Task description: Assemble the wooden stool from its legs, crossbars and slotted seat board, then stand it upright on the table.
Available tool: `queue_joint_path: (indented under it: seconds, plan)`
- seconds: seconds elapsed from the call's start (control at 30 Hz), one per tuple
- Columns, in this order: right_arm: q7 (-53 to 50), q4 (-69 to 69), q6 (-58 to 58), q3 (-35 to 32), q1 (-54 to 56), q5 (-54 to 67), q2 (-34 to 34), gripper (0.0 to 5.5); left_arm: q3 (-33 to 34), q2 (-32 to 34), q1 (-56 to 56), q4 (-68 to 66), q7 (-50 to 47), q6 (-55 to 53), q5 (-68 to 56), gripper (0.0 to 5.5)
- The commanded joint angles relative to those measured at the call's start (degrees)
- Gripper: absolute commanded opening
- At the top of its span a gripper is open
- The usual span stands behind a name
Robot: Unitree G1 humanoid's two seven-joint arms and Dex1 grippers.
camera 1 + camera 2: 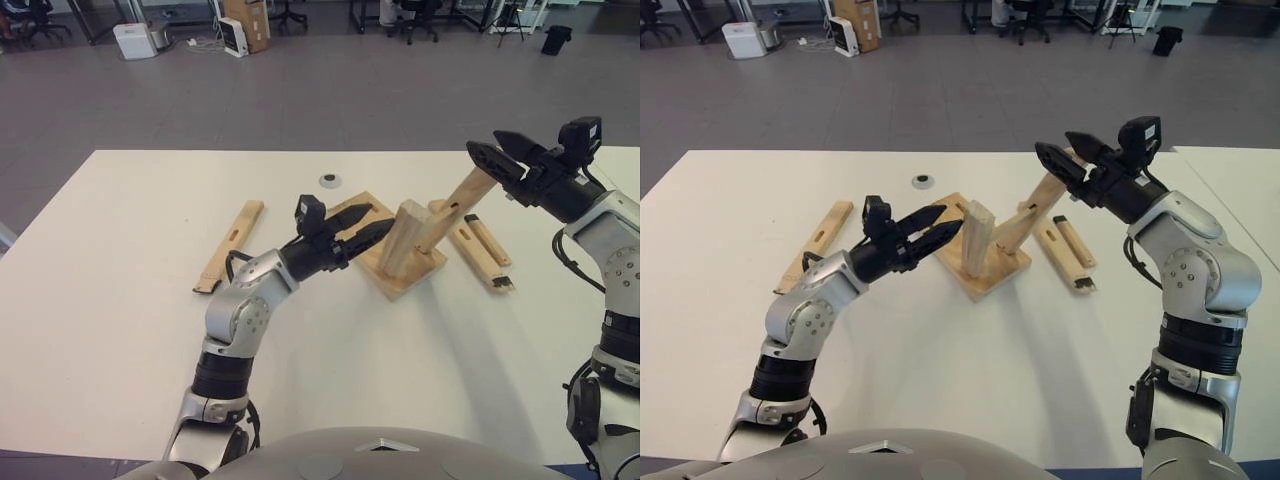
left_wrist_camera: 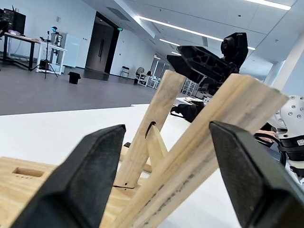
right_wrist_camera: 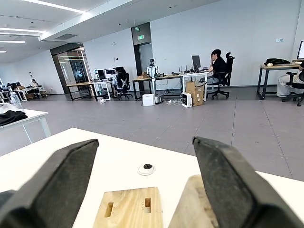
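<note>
Item under assembly: the slotted seat board (image 1: 396, 283) lies flat on the white table (image 1: 120, 300), just right of centre in the left eye view. Two legs are fitted into it. The thick leg (image 1: 405, 238) leans slightly toward the upper right. The slimmer leg (image 1: 462, 200) slants to the upper right. Neither stands square to the board, so the joints are judged loose or only partly seated.

Handling assessment: bare, unfinished wood, rigid and probably light. The dry faces should give the pads fair friction. The weak points are the slot joints, since a pull along a leg could draw it out. Hold is best taken across a leg's flat faces at mid-shaft, with the board pressed down.

End effectors: the left gripper (image 1: 382, 215) sits at centre frame with jaws spread, and the thick leg stands between them in the left wrist view. The right gripper (image 1: 482, 142), upper right, also has jaws spread about the top end of the slimmer leg, not clamped on it.

Loose parts: one slotted crossbar (image 1: 232, 245) lies left of centre. Two further bars (image 1: 482, 250) lie side by side right of the board.

Other: a small round disc (image 1: 330, 180) lies above the board.
</note>
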State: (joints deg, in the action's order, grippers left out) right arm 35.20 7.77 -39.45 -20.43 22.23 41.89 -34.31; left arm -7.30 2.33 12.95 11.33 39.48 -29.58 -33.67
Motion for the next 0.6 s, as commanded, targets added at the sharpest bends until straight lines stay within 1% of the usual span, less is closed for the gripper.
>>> queue_joint_path:
  seconds: [0.03, 0.17, 0.3, 0.37, 0.47, 0.6]
  plan:
    - [0.2, -2.6, 2.2, -1.2, 1.7, -0.9, -0.7, 3.7, -1.1, -0.4, 1.2, -1.4, -0.6, 0.5, 0.6, 3.25]
    - [0.8, -5.2, 3.8, -3.1, 4.4, 0.2, -1.0, 3.7, -0.9, 0.0, 1.0, -2.2, -0.5, 0.9, 0.8, 3.25]
    - [5.4, -9.5, 2.7, 2.1, 3.0, -3.3, -3.7, 3.7, -0.7, 0.1, 1.3, -2.5, -0.7, 1.1, 0.7, 3.25]
    - [8.0, -10.5, 1.4, 4.4, 1.6, -3.3, -3.6, 3.7, -0.6, 0.1, 1.6, -2.7, -0.8, 1.2, 0.7, 3.25]
    - [9.4, -13.4, 1.4, 7.6, 2.7, -5.4, -3.1, 3.7, -0.4, 0.1, 1.7, -2.8, -0.9, 1.4, 0.6, 3.25]
    - [10.6, -12.8, 1.1, 8.5, 3.9, -5.0, -2.6, 3.7, -0.6, 0.1, 1.2, -2.6, -1.2, 1.7, 0.9, 3.25]
